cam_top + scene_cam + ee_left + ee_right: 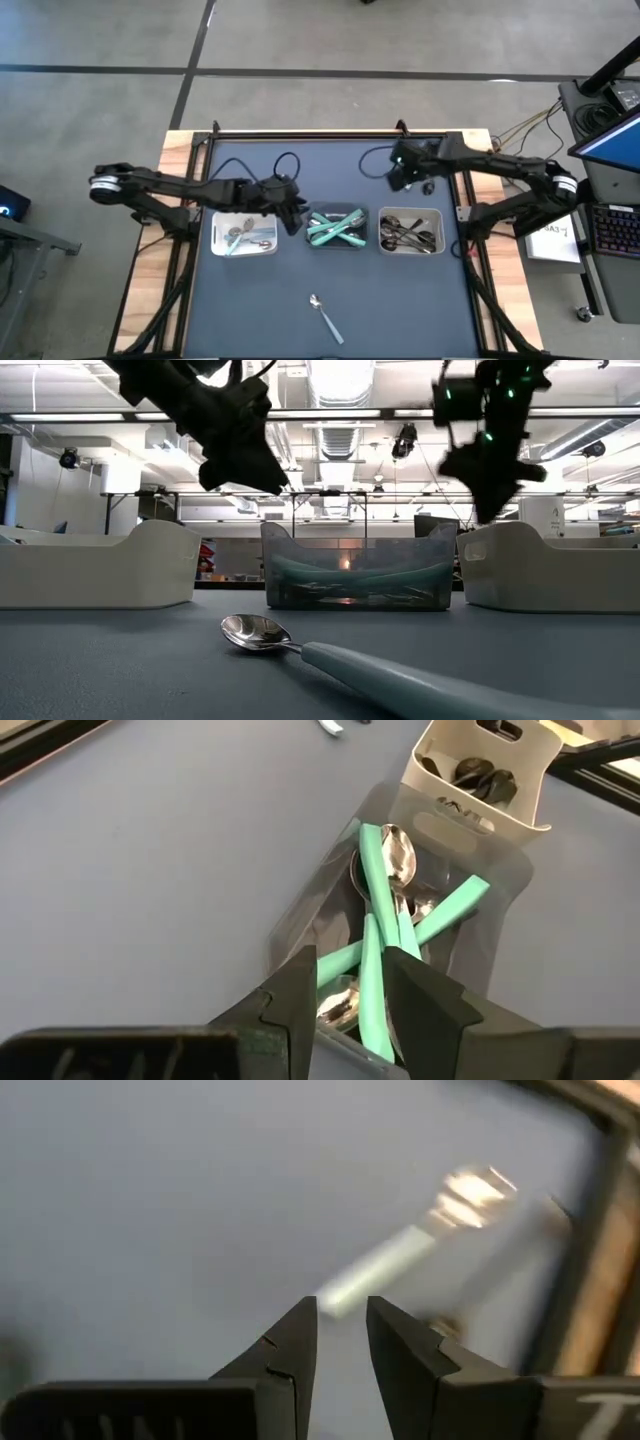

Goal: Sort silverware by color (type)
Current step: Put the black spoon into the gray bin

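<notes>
A teal-handled spoon [325, 315] [400, 675] lies alone on the dark mat near the near edge. Three trays stand in a row: the left one [245, 233] holds light-blue-handled pieces, the clear middle one [335, 228] holds teal-handled pieces [385, 910], and the right one [412, 232] holds dark pieces. My left gripper [293, 215] [350, 980] hovers open above the middle tray's left end, a teal handle showing below its gap. My right gripper [400, 178] [342, 1315] is open above the mat's far right part, with a blurred pale utensil [420, 1240] on the mat ahead of it.
A black frame rail [330, 133] borders the mat's far edge, and wooden boards [480, 150] flank it. My left arm's cables loop above the mat's far left part. Bare mat stretches between the trays and the near edge around the lone spoon.
</notes>
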Available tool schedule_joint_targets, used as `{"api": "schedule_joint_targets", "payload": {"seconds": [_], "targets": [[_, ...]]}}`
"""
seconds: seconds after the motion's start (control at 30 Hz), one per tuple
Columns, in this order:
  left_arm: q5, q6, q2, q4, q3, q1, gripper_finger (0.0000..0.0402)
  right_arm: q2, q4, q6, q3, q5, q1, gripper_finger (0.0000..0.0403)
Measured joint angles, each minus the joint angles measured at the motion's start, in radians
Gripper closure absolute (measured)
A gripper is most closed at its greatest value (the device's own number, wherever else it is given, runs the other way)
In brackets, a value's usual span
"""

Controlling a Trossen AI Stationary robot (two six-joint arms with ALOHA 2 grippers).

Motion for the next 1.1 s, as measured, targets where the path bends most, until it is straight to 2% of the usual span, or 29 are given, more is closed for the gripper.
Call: {"api": "schedule_joint_targets", "payload": {"seconds": [0.13, 0.4, 0.63, 0.83, 1.1], "targets": [[0.014, -0.001, 0.012, -0.006, 0.02, 0.007, 0.0302, 0.0, -0.129, 0.113, -0.02, 0.002, -0.15, 0.0321], [0.089, -0.021, 0.008, -0.117, 0.021, 0.035, 0.0302, 0.018, -0.109, 0.214, -0.128, -0.012, -0.352, 0.0321], [0.094, 0.045, -0.042, -0.207, 0.021, 0.061, 0.0302, 0.073, 0.053, 0.222, -0.224, -0.06, -0.376, 0.0321], [0.037, 0.117, -0.097, -0.292, 0.021, 0.088, 0.0302, 0.168, 0.132, 0.238, -0.23, -0.054, -0.397, 0.0321], [0.035, 0.213, -0.143, -0.38, 0.021, 0.151, 0.0302, 0.301, 0.202, 0.269, -0.22, -0.057, -0.43, 0.0321]]}}
